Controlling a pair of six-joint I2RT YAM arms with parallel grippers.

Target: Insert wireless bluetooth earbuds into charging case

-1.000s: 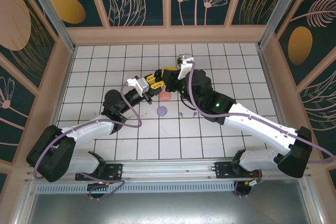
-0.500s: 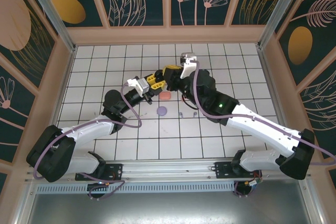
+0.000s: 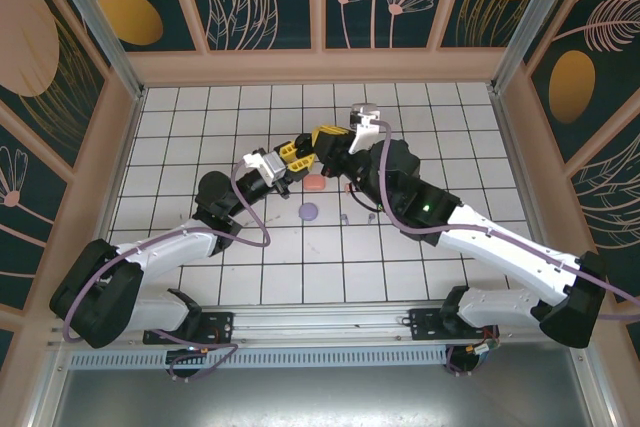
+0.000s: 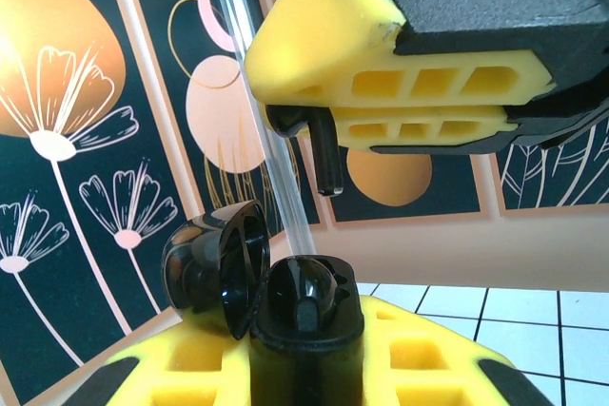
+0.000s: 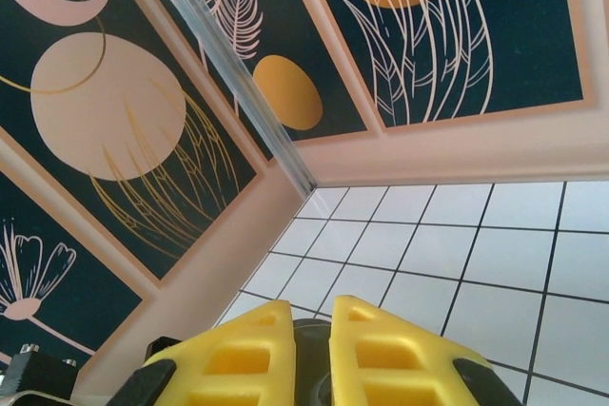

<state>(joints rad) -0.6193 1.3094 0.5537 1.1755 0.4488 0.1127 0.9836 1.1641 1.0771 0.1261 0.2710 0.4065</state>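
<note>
- Left hand [image 3: 292, 154] and right hand [image 3: 322, 139] met fingertip to fingertip above the middle of the white tiled tabletop [image 3: 200, 127], slightly toward its far edge.
- Left hand [image 4: 304, 358]: yellow fingers clenched around a glossy black charging case [image 4: 304, 306]. The case stood upright with its domed lid swung open to the left.
- Right hand [image 4: 304, 113]: yellow fingers pinched tight on a black stemmed earbud [image 4: 327, 157]. The stem pointed down, just above the open case and clear of it.
- Right wrist view: right hand [image 5: 314, 330] with its fingers nearly together and a dark sliver between them, too small to tell more.
- Salmon-pink oval case [image 3: 314, 183] lay on the tabletop near its centre, just on the near-edge side of the two hands.
- Greyish-lilac round case [image 3: 308, 211] lay close beside the pink one, a little nearer the near edge, apart from it.
- Tiny greyish-lilac earbuds [image 3: 343, 217] lay right of the lilac case; shape too small to make out.
</note>
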